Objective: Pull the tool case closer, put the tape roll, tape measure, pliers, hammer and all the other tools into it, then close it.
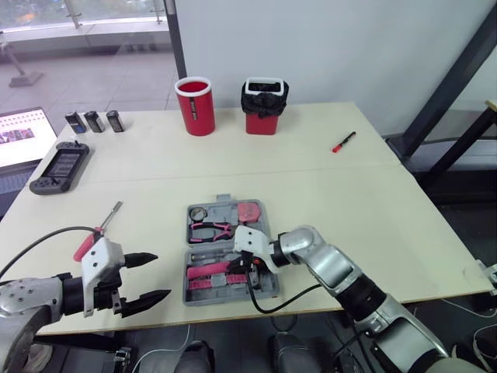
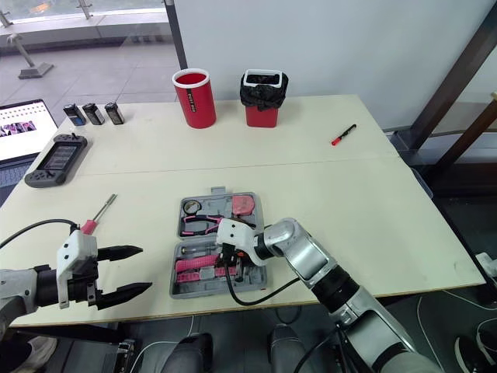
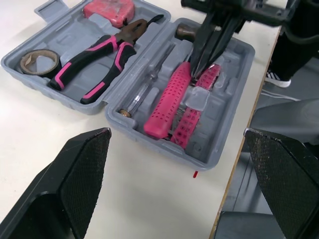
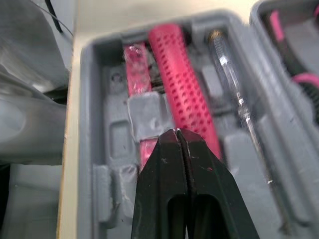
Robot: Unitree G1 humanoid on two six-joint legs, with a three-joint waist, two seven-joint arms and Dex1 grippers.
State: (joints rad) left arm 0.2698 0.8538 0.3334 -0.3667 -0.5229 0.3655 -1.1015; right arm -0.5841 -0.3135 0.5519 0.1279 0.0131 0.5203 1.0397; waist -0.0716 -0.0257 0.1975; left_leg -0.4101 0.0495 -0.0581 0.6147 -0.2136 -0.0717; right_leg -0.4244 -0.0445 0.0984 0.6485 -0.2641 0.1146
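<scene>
Tool case point(image 1: 270, 286) lies open at the middle of the table's point(image 1: 373, 210) near edge, lid half on the far side. In the far half you see the tape roll point(image 3: 30, 67) at the left, the pliers point(image 3: 119, 49) in the middle and the tape measure point(image 3: 107, 10) at the right. In the near half the hammer point(image 3: 169, 102) lies with its pink handle running left to right, a clear-handled screwdriver point(image 3: 142, 92) just beyond it and a second pink-handled tool point(image 3: 192, 117) just nearer.

Your right gripper point(image 4: 177, 132) points down into the near half, fingers pressed together with nothing between them, tips just over the hammer handle and the other pink handle.

Your left gripper point(image 1: 161, 275) hovers left of the case at the near edge, fingers spread wide, holding nothing. A pink-handled screwdriver point(image 1: 105, 221) lies on the table just beyond it, outside the case.

Far back stand a red cup point(image 1: 196, 106) and a red bin with a black liner point(image 1: 264, 105); a red marker point(image 1: 343, 142) lies to the right.
</scene>
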